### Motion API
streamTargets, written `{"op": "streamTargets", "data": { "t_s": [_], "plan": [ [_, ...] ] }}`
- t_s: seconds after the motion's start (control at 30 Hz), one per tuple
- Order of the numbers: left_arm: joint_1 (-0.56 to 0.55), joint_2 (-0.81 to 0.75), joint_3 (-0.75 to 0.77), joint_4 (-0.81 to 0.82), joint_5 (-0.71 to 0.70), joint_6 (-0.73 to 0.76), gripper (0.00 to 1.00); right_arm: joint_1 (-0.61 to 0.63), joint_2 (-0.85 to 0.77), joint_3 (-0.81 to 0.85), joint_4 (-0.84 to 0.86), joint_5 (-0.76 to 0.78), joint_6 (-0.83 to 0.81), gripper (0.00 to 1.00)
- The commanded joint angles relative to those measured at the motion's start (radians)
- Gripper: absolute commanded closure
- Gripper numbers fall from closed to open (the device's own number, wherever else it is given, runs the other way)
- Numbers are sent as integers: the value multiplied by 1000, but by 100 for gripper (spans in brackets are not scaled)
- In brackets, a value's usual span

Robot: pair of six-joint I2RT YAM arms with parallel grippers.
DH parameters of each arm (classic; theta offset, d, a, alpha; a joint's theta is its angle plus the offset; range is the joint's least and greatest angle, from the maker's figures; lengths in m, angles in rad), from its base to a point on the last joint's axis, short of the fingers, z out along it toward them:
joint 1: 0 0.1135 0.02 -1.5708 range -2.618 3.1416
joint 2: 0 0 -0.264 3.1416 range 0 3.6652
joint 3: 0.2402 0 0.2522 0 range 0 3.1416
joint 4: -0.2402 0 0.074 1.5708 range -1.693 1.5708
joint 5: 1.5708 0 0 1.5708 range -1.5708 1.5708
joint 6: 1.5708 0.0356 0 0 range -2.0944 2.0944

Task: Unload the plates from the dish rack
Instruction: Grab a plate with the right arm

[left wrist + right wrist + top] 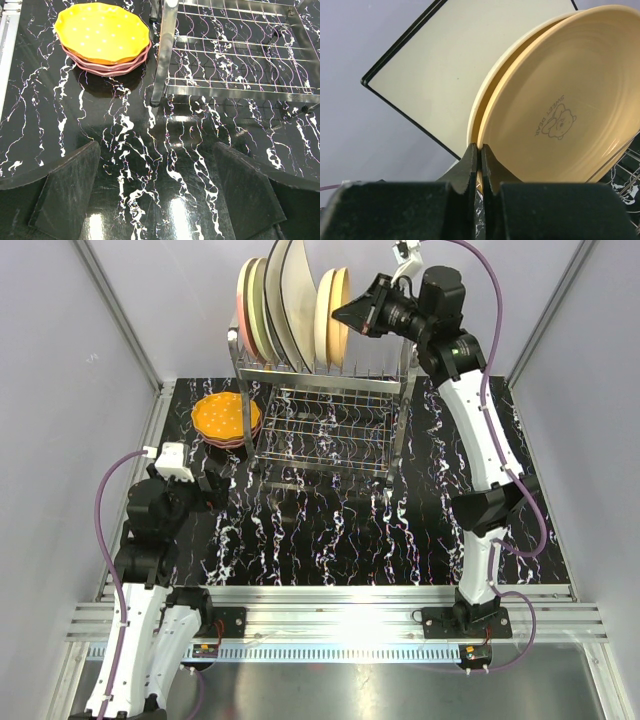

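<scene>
The dish rack (330, 430) stands at the back of the table, with several plates (285, 300) upright on its top tier. High beside them, my right gripper (347, 312) is shut on the rim of the rightmost one. The right wrist view shows this is a cream round plate (560, 100) with a bear print, my right gripper (480, 155) pinching its edge. Close behind it stand another round plate (481, 102) and a large cream square plate (445, 60). An orange plate (102, 32) lies on pink plates (112, 69) left of the rack. My left gripper (157, 195) hangs open over bare table.
The rack's lower tier (235, 55) holds nothing that I can see, and its steel post (165, 55) stands just right of the plate stack. A metal rail (340, 595) runs along the table's near edge. Grey walls close in the back and sides.
</scene>
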Motion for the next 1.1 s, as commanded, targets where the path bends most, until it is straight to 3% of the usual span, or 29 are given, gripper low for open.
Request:
{"op": "streamTargets", "data": {
  "t_s": [0.0, 0.4, 0.7, 0.87, 0.97, 1.07],
  "plan": [
    [-4, 0, 8, 26, -19, 13, 1, -38, -32, 66, 81, -85, 71, 100],
    [-4, 0, 8, 23, -22, 13, 1, -153, -59, -48, 440, -350, 458, 100],
    [-5, -2, 7, 26, -22, 14, 1, -190, -102, -46, 529, -415, 513, 100],
    [-4, -3, 7, 27, -24, 14, 1, -207, -145, -41, 541, -450, 510, 100],
    [-4, -2, 7, 31, -21, 14, 1, -218, -193, -31, 469, -476, 422, 100],
    [-4, -6, 7, 32, -16, 14, 1, -221, -269, -37, 318, -514, 224, 100]
  ]
}}
